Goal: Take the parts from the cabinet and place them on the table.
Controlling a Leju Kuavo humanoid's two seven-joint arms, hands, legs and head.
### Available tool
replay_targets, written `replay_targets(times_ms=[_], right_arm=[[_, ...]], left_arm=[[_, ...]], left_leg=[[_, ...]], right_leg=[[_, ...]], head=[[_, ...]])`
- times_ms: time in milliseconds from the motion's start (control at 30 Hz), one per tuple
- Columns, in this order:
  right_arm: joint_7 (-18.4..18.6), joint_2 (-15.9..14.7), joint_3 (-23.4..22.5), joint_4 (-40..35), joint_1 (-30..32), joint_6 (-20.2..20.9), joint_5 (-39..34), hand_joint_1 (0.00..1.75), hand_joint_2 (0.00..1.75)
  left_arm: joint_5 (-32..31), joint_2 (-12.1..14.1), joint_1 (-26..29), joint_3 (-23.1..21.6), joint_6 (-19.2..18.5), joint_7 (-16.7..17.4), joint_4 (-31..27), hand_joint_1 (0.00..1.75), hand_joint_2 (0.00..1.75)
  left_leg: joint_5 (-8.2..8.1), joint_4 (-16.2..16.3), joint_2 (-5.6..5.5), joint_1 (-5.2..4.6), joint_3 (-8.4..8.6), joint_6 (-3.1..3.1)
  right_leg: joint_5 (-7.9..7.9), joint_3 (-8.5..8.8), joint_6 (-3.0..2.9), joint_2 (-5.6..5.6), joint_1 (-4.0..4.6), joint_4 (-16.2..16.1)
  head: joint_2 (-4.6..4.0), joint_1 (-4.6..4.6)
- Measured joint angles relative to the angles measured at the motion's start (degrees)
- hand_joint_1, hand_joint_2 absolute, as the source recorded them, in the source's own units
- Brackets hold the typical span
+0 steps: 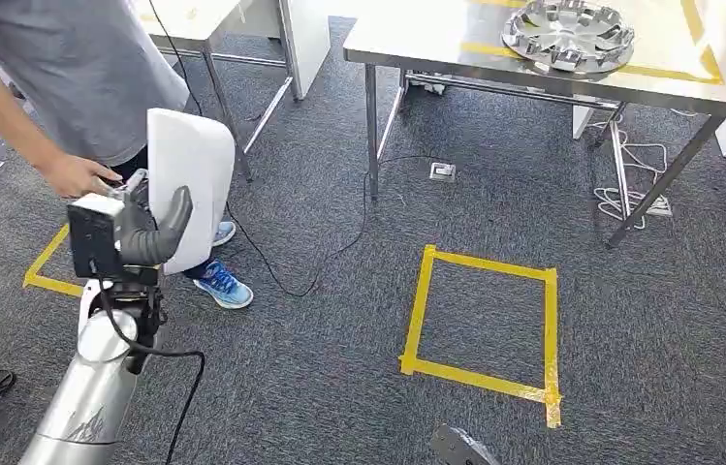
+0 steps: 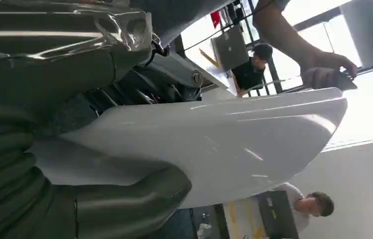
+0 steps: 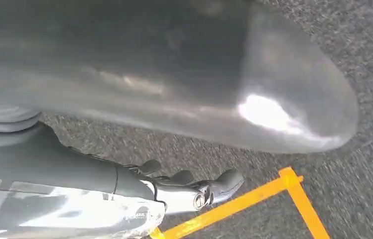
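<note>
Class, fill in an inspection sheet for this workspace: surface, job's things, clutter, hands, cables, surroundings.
Surface: steel table, yellow tape on top.
Job's things: white panel held upright by left hand; a person's hand at it too; hubcap on table.
Clutter: black shoes on the carpet.
Hands: left grips panel; right hand holds nothing, fingers apart.
Cables: black cable across carpet; white cables by table leg.
Surroundings: grey carpet, yellow tape square.

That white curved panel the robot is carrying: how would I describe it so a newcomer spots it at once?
Start at the silver arm rising from the lower left of the head view. At its top the left hand grips a white panel, held upright, with a person's hand beside it. It is glossy, plain and gently curved, unlike the spoked silver wheel cover lying on the steel table.
</note>
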Motion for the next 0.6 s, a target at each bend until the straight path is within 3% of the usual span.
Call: replay_targets(times_ms=[33,67,133,167,200,300,333,367,433,467,500,533,567,600], right_arm=[[0.04,0.02,-0.24,0.0,0.17,0.07,0.28,0.0,0.0],[0.11,0.04,-0.42,0.0,0.26,0.2,0.62,0.0,0.0],[0.48,0.04,-0.72,-0.15,0.33,0.48,1.29,0.0,0.0],[0.52,0.02,-0.83,-0.15,0.32,0.48,1.64,0.0,0.0],[0.52,0.0,-0.98,-0.17,0.24,0.5,1.92,0.0,0.0],[0.63,-0.13,-1.81,-0.3,0.58,0.61,2.23,0.0,0.0],[0.68,-0.24,-2.1,-0.41,0.68,0.59,2.25,0.0,0.0],[0.68,-0.39,-2.32,-0.42,0.79,0.59,2.32,0.0,0.0],[0.88,-0.68,-2.56,-0.42,1.07,0.68,2.6,0.0,0.0],[0.96,-0.88,-2.67,-0.42,1.47,0.74,2.76,0.0,0.0],[1.05,-1.01,-2.78,-0.42,1.84,0.88,2.8,0.0,0.0],[1.07,-1.12,-2.91,-0.42,2.11,0.96,2.93,0.0,0.0],[1.07,-1.16,-3.08,-0.42,2.25,1.01,2.95,0.0,0.0],[1.07,-1.24,-3.17,-0.42,2.26,1.01,2.95,0.0,0.0]], left_arm=[[-0.46,-0.35,-1.0,-0.35,0.0,-0.02,1.59,1.75,1.75],[-0.74,-0.72,-1.95,-0.65,0.0,-0.02,2.71,1.75,1.75],[-1.07,-1.27,-4.02,-1.31,-0.04,-0.04,4.56,1.75,1.75],[-1.18,-1.4,-4.83,-1.64,-0.09,-0.07,5.22,1.75,1.75],[-1.22,-1.66,-5.49,-1.96,-0.24,-0.11,5.89,1.75,1.75],[-0.89,-1.97,-5.83,-2.62,-0.7,-0.07,6.7,1.75,1.75],[-0.74,-2.12,-5.65,-2.69,-0.66,-0.04,6.7,1.75,1.75],[-0.72,-2.21,-5.75,-2.73,-0.4,0.0,6.75,1.75,1.75],[-0.65,-2.45,-5.56,-2.71,0.92,0.2,6.99,1.75,1.75],[-1.07,-2.43,-5.15,-2.71,1.64,0.33,7.21,1.75,1.75],[-1.2,-2.38,-4.78,-2.71,2.12,0.44,7.45,1.75,1.75],[-1.27,-2.32,-4.54,-2.66,2.43,0.55,7.73,1.75,1.75],[-1.35,-2.25,-4.47,-2.6,2.45,0.59,7.95,1.75,1.75],[-1.38,-2.21,-4.46,-2.56,2.47,0.59,8.12,1.75,1.75]], left_leg=[[1.45,-1.11,0.03,0.09,0.18,0.07],[4.03,-4.88,0.12,0.13,1.78,0.25],[9.69,-16.01,0.37,0.13,7.07,0.97],[8.57,-17.36,0.49,-0.12,8.05,1.14],[8.42,-18.36,0.48,-0.56,8.4,1.48],[8.39,-18.65,0.22,-0.88,8.64,2.19],[8.88,-19.79,0.27,-0.11,9.48,2.76],[8.95,-20.2,0.23,-0.37,9.81,3.02],[8.92,-20.18,0.1,-0.49,9.86,3.57],[8.84,-20.18,-0.1,-0.63,9.85,3.7],[8.81,-20.16,-0.26,-0.73,9.86,3.75],[8.75,-20.15,-0.48,-0.75,9.91,3.73],[8.71,-20.11,-0.65,-0.75,9.94,3.68],[8.62,-20.03,-0.84,-0.74,10.02,3.54]], right_leg=[[-0.05,0.11,-0.01,0.02,0.0,0.01],[-0.15,0.32,-0.08,0.06,0.0,0.01],[-0.54,1.01,0.29,0.2,0.02,0.0],[-0.59,1.06,0.44,0.23,0.23,-0.1],[-0.66,0.86,0.7,0.23,0.61,-0.06],[-0.58,1.09,1.89,0.0,0.44,-0.66],[-1.04,0.72,2.05,-0.1,0.37,-0.33],[-1.92,0.04,1.84,-0.03,0.52,1.46],[-5.25,-4.49,1.16,0.09,0.46,10.23],[-6.82,-7.32,1.11,0.16,0.47,15.34],[-7.22,-9.08,1.4,0.17,0.46,18.12],[-6.55,-9.3,1.85,0.16,0.43,17.65],[-4.91,-8.17,2.42,0.16,0.43,14.64],[-2.52,-5.86,3.01,0.15,0.42,9.31]], head=[[0.0,0.0],[0.0,-0.02],[0.0,0.0],[0.0,0.07],[0.0,-0.02],[0.0,-0.07],[0.0,0.04],[0.0,0.11],[0.0,0.17],[0.0,0.17],[0.0,0.2],[0.0,0.17],[0.0,0.2],[0.0,0.2]])
